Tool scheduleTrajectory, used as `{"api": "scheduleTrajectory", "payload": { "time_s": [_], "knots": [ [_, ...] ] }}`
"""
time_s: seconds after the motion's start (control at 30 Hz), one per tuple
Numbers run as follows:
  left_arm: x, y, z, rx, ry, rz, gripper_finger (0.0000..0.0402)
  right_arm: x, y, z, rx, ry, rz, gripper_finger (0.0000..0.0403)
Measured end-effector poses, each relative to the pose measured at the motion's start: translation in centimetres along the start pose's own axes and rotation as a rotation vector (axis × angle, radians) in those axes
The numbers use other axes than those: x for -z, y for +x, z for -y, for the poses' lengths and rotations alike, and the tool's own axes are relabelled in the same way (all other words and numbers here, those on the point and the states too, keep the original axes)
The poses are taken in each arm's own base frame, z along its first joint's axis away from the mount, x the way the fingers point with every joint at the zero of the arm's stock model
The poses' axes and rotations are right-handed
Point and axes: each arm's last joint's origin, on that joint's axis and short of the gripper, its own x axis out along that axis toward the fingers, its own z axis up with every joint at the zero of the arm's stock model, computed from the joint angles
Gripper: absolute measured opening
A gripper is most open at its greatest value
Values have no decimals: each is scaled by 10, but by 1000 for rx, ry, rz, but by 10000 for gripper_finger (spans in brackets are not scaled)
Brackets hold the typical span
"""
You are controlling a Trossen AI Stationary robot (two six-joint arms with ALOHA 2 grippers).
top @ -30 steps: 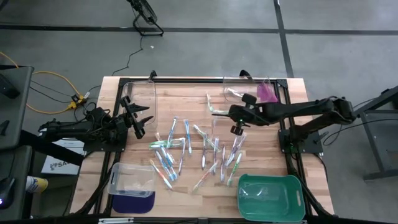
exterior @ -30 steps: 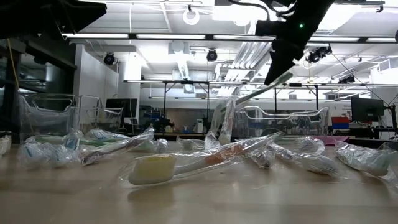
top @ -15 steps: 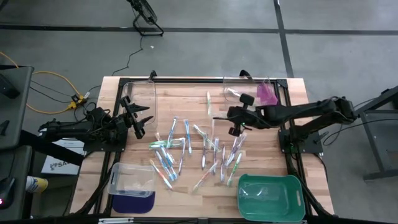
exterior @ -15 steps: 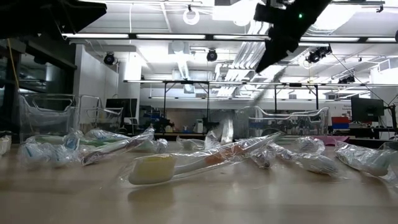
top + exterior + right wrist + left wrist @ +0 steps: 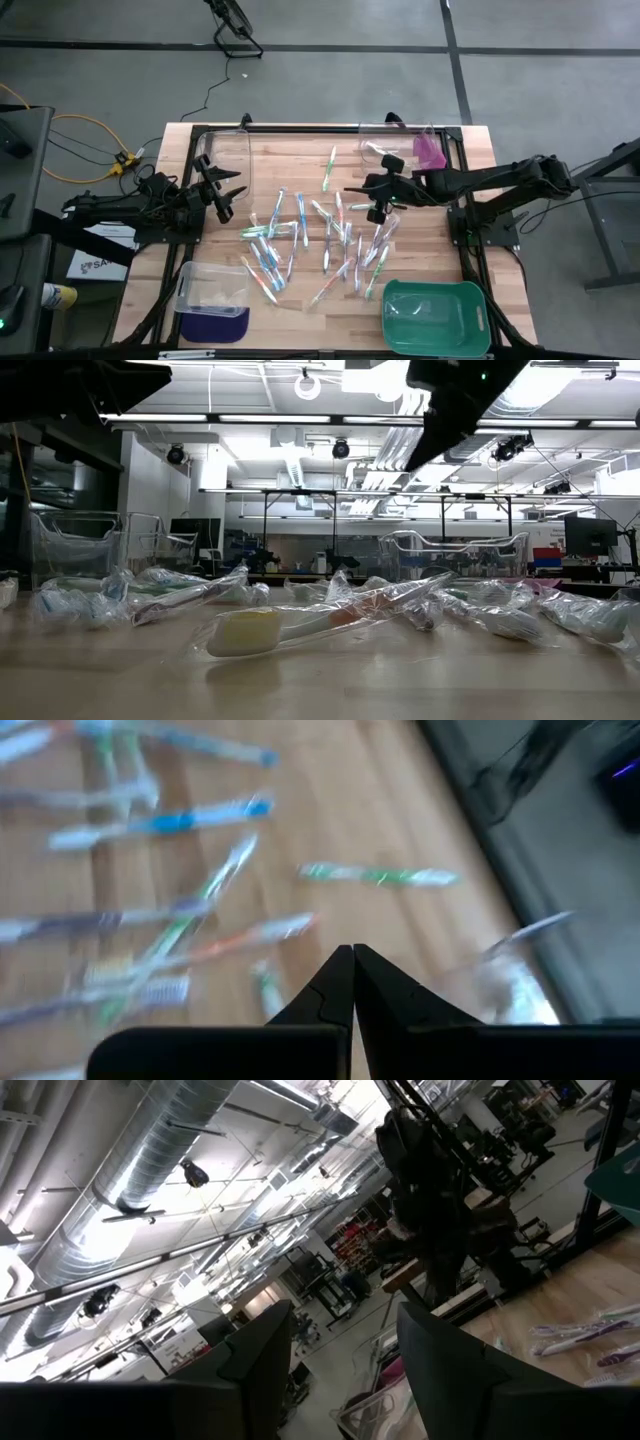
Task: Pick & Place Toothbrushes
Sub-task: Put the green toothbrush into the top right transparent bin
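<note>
Many wrapped toothbrushes lie scattered mid-table, green, blue, pink-orange and pale; in the low view they lie flat across the wood. One green toothbrush lies by itself toward the far edge, also visible in the right wrist view. My right gripper hovers above the pile's far right part, shut with nothing in it, high over the table. My left gripper waits open at the table's left side, left of the pile.
Clear bins stand at the far left and far right, the right one next to a purple thing. A third clear bin sits near left, a green tray near right. Bare wood lies between the far bins.
My right gripper rose and moved a little toward the table's left. The green toothbrush it held a second ago has left the fingers and now lies flat on the table toward the far edge, apart from the pile.
</note>
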Motion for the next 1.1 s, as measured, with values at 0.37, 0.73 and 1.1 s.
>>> {"api": "scheduleTrajectory", "payload": {
  "time_s": [0.37,0.73,1.1],
  "knots": [
    [0,0,0,0,-2,0,177,20,52,-4,-126,-75,-269,109],
    [0,0,0,2,-2,-2,177,45,108,-12,-122,-161,-454,196],
    [0,0,0,3,-2,-3,177,53,130,3,-202,-82,-497,165]
  ]
}}
